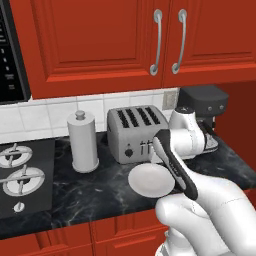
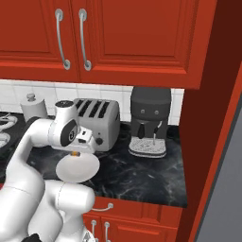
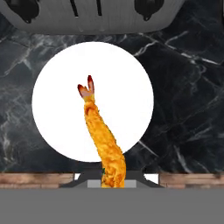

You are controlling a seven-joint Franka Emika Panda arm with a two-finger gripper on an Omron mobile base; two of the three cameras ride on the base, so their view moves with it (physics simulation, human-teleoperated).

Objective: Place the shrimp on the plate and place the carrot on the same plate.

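From the left base view, a silver four-slot toaster (image 1: 136,132) stands at the back of a black marble counter (image 1: 85,192). Just in front of the toaster lies the flat round white plate (image 1: 149,180), partly covered by the robot's white arm. A white cylindrical canister with a knob lid (image 1: 83,142) stands to the toaster's left, a black stove top with silver burners (image 1: 22,175) lies further left, and a dark coffee machine (image 1: 204,107) sits to the toaster's right.

From the right base view, the gripper (image 2: 75,152) hangs just in front of the toaster (image 2: 97,122), directly above the plate (image 2: 77,168). A small speck of orange shows at its tip (too small to make out more). The coffee machine (image 2: 150,120) stands right of the toaster.

In the hand view, the gripper (image 3: 113,178) is pinched tight on the thick end of the shrimp (image 3: 104,142), a battered golden-orange piece with a reddish forked tail. The shrimp reaches out over the middle of the plate (image 3: 57,105); whether it touches the plate cannot be told. The toaster's front edge (image 3: 94,17) sits just beyond the plate.
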